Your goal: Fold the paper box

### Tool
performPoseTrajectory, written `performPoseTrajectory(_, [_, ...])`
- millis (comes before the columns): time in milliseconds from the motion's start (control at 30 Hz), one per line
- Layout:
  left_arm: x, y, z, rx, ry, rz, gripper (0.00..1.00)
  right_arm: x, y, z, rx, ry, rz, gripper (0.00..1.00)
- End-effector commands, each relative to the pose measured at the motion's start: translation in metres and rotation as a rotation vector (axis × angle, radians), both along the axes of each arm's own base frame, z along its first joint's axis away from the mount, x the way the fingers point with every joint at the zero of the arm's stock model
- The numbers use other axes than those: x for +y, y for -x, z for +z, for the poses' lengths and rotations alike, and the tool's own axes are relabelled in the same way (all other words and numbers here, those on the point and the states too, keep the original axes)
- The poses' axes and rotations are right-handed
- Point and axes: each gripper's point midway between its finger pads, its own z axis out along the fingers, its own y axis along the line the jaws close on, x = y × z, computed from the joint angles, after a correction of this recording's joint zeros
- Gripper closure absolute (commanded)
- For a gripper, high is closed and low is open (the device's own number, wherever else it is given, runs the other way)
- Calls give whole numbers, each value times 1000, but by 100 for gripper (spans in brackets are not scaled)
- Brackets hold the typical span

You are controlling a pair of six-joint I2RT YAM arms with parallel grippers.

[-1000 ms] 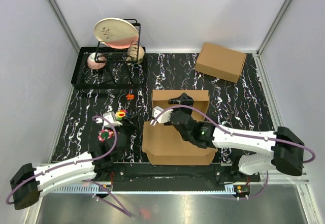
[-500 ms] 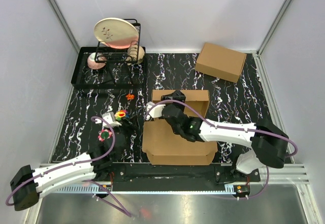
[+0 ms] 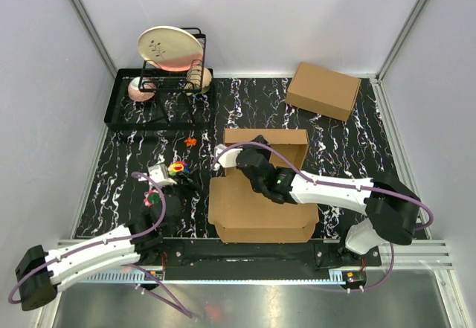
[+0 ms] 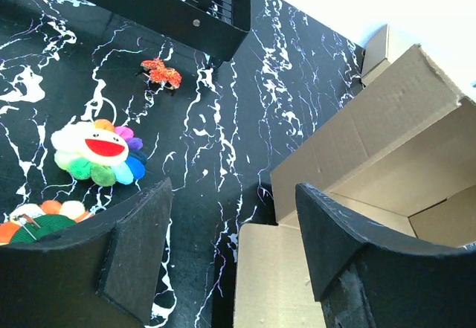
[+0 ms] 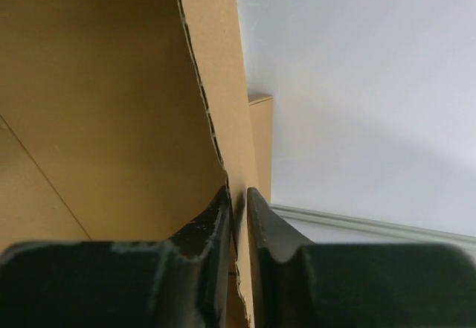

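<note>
The right hand (image 5: 238,198) has just closed, pinching the paper box (image 3: 256,207) by its raised 12 o'clock edge. The box lies mid-surface, so that panel looks ready for folding. The left hand (image 4: 232,194) hovers open at its 9 o'clock.

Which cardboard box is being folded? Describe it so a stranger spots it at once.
On the black marbled table, look at the near middle. The paper box lies there half-open, walls raised, the right gripper pinching one; the far-right box is fully closed.
</note>
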Motion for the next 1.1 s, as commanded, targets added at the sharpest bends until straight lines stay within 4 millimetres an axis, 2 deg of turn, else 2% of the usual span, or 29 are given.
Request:
performPoseTrajectory(0, [1,-2,14,-26,10,16,30,1,-6,24,-40,-52,-38,84])
performPoseTrajectory(67, [4,-2,19,-27,6,28,30,0,-8,31,-53,-57,-51,90])
performPoseTrajectory(167, [11,-3,38,-43,11,66,30,-4,-10,47,-80,-74,-77,99])
performPoseTrajectory(200, [14,-3,58,-64,46,79,30,-6,-11,52,-88,-87,-90,100])
performPoseTrajectory(233, [19,-3,63,-65,37,101,30,-7,-12,56,-90,-97,-99,100])
performPoseTrajectory(267, [23,-2,83,-91,59,108,30,-8,-15,67,-102,-130,-122,100])
performPoseTrajectory(333, [30,-1,101,-114,74,131,30,-17,-21,70,-70,-176,-169,100])
performPoseTrajectory(367, [35,1,120,-138,88,138,30,-17,-25,84,-73,-231,-180,100])
performPoseTrajectory(400, [38,2,129,-149,94,143,30,-21,-24,76,-24,-244,-206,100])
performPoseTrajectory(433, [42,3,137,-159,99,154,30,-30,-31,78,-11,-274,-242,100])
performPoseTrajectory(467, [46,4,145,-170,90,157,30,-29,-35,90,-2,-334,-246,100])
performPoseTrajectory(500, [52,7,162,-194,123,162,30,-36,-35,80,49,-368,-289,100])
performPoseTrajectory(533, [55,9,170,-207,130,165,30,-45,-42,82,64,-406,-324,100])
performPoseTrajectory(567, [61,11,183,-227,128,168,30,-46,-45,91,76,-460,-328,100])
performPoseTrajectory(633, [66,14,199,-258,143,164,30,-55,-47,84,129,-526,-384,100])
performPoseTrajectory(667, [70,17,211,-274,147,164,30,-63,-55,89,150,-584,-406,100])
performPoseTrajectory(700, [71,18,214,-278,146,162,30,-69,-53,80,206,-635,-455,100])
performPoseTrajectory(767, [71,19,223,-290,152,147,30,-80,-61,80,291,-747,-496,100])
performPoseTrajectory(800, [69,19,223,-290,151,137,30,-86,-58,67,358,-792,-559,100])
performPoseTrajectory(833, [67,19,224,-291,150,125,30,-89,-59,64,390,-834,-582,100])
performPoseTrajectory(933, [58,16,215,-273,146,101,30,-100,-59,51,526,-1020,-647,100])
performPoseTrajectory(967, [53,15,209,-264,156,91,30,-98,-54,39,595,-1049,-647,100])
performPoseTrajectory(1033, [45,14,201,-248,152,64,30,-105,-52,30,640,-1129,-694,100])
performPoseTrajectory(1067, [39,13,195,-237,164,51,30,-101,-44,17,719,-1149,-698,100])
